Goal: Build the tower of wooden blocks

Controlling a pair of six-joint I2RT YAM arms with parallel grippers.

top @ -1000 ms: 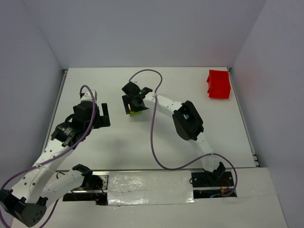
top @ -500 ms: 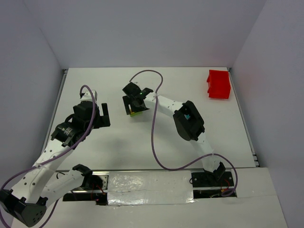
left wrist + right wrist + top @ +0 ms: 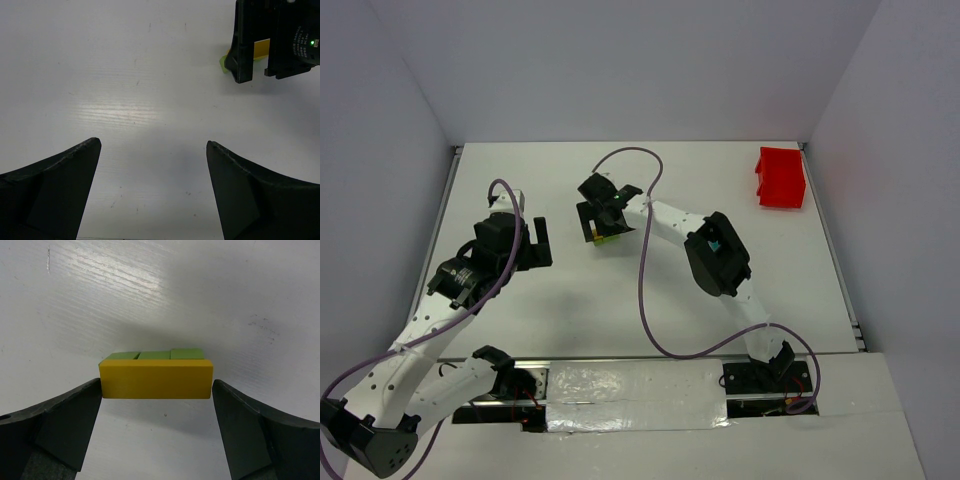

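Note:
The wood block tower is a yellow bar lying flat on a row of green blocks on the white table. In the top view it shows as a small yellow-green spot under my right gripper. In the right wrist view my right gripper is open, with a fingertip close to each end of the yellow bar. My left gripper is open and empty over bare table, to the left of the tower. The left wrist view shows the gripper and the bar far off. No red piece or teal wedge is in view.
A red plastic bin stands at the far right of the table. Grey walls close in the left, back and right sides. The right arm's purple cable loops over the table's middle.
My right gripper has opened slightly over the tower. The left arm has not moved.

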